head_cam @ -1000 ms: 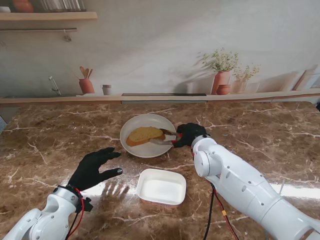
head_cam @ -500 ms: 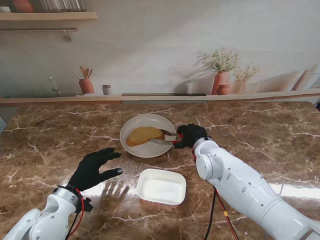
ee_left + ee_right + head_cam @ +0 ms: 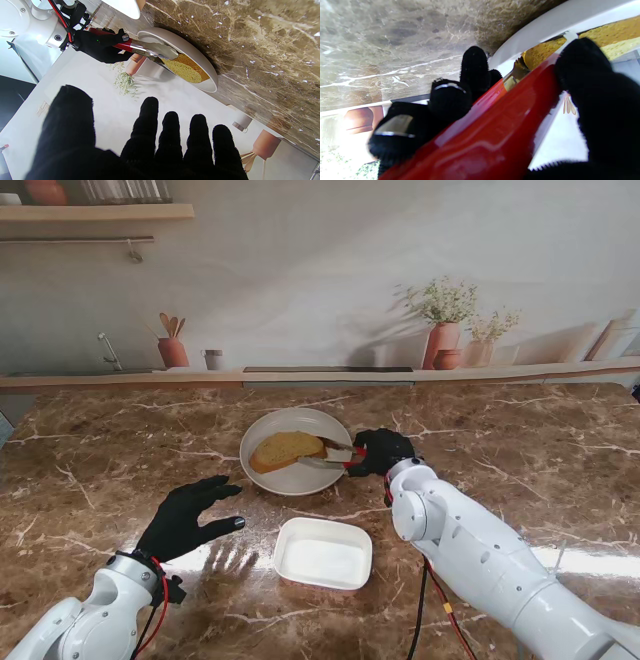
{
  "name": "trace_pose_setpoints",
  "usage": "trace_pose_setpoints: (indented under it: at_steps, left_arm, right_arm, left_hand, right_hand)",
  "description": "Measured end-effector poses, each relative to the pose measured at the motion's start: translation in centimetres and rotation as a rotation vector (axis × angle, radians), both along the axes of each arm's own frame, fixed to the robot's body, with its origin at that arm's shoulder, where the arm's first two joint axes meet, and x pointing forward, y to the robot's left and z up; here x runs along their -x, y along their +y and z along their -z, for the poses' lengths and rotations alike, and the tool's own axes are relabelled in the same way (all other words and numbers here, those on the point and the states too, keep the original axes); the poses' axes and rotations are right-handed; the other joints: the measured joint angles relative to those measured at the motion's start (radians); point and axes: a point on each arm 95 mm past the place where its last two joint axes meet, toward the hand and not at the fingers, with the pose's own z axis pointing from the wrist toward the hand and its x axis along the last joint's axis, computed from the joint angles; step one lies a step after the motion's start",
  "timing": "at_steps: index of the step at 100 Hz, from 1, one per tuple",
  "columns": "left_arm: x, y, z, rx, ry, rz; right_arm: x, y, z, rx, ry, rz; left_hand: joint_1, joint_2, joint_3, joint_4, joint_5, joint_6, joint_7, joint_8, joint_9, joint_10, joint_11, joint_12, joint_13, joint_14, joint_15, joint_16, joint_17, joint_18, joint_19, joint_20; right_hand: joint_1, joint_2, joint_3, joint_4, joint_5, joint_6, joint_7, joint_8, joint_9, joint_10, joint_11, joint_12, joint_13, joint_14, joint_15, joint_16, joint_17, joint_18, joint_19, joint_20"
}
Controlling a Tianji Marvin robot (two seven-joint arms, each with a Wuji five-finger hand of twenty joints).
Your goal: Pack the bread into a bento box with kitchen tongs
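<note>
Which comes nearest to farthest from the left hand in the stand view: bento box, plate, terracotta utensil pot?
1. Plate, just off the left fingertips.
2. Bento box, closer to me, right of the hand.
3. Terracotta utensil pot, on the back ledge.

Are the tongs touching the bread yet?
Touching. The left wrist view shows the tongs tips closed on the bread edge, no gap, held by the right robot hand.

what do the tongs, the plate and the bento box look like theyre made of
Tongs: shiny metal blades with scalloped tips, glossy red handles, probably plastic or silicone. Plate: smooth off-white, likely ceramic, possibly melamine. Bento box: matte white, thin rounded walls, probably plastic.
</note>
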Motion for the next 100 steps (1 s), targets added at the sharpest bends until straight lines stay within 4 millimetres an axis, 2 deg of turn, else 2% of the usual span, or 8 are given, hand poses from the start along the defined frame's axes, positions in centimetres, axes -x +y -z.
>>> trace_pose_setpoints:
  at_steps: [26, 50, 68, 100]
  left_arm:
    - [0.0, 0.1, 0.0, -0.001, -0.001, -0.002]
    - [0.0, 0.3, -0.1, -0.004, -0.005, -0.007]
    - [0.0, 0.4, -0.1, -0.006, -0.008, -0.012]
    - [0.0, 0.4, -0.2, -0.003, -0.012, -0.011]
  right_arm:
    - [0.3, -0.6, -0.1, -0.064, -0.013, 0.017]
    - [1.2, -1.1, -1.6, -0.137, -0.04, 0.044]
    - [3.0, -2.8, -2.8, -0.163, -0.086, 0.071]
    - [6.8, -6.1, -2.3, -0.219, -0.112, 0.156]
  left_hand:
    - [0.0, 0.0, 0.0, 0.0, 0.0, 0.0, 0.0, 0.0, 0.0, 0.0, 0.0, 0.0, 0.0, 0.0, 0.0, 0.0, 0.0, 0.0, -0.011, 0.0]
    - [0.0, 0.0, 0.0, 0.0, 0.0, 0.0, 0.0, 0.0, 0.0, 0.0, 0.0, 0.0, -0.01, 0.0, -0.011, -0.001, 0.0, 0.0, -0.012, 0.0]
    - [0.0, 0.0, 0.0, 0.0, 0.0, 0.0, 0.0, 0.0, 0.0, 0.0, 0.0, 0.0, -0.01, 0.0, -0.011, -0.001, 0.0, 0.0, -0.012, 0.0]
    - [0.0, 0.0, 0.0, 0.0, 0.0, 0.0, 0.0, 0.0, 0.0, 0.0, 0.0, 0.0, -0.01, 0.0, -0.011, -0.001, 0.0, 0.0, -0.012, 0.0]
  right_hand:
    - [0.0, -0.025, 0.001, 0.0, 0.023, 0.0, 0.0, 0.0, 0.017, 0.002, 0.0, 0.0, 0.009, 0.004, 0.004, 0.008, 0.007, 0.007, 0.002, 0.01]
    - [0.0, -0.036, 0.017, 0.0, 0.037, 0.0, 0.0, 0.0, 0.02, 0.002, 0.0, 0.0, 0.009, 0.006, 0.007, 0.01, 0.008, 0.012, 0.005, 0.021]
    - [0.0, -0.041, 0.018, 0.0, 0.047, 0.0, 0.001, 0.0, 0.029, 0.002, 0.0, 0.001, 0.01, 0.007, 0.008, 0.01, 0.008, 0.012, 0.007, 0.022]
    - [0.0, -0.056, 0.026, 0.0, 0.061, 0.0, 0.001, 0.0, 0.033, 0.002, 0.0, 0.007, 0.01, 0.008, 0.012, 0.011, 0.008, 0.013, 0.007, 0.034]
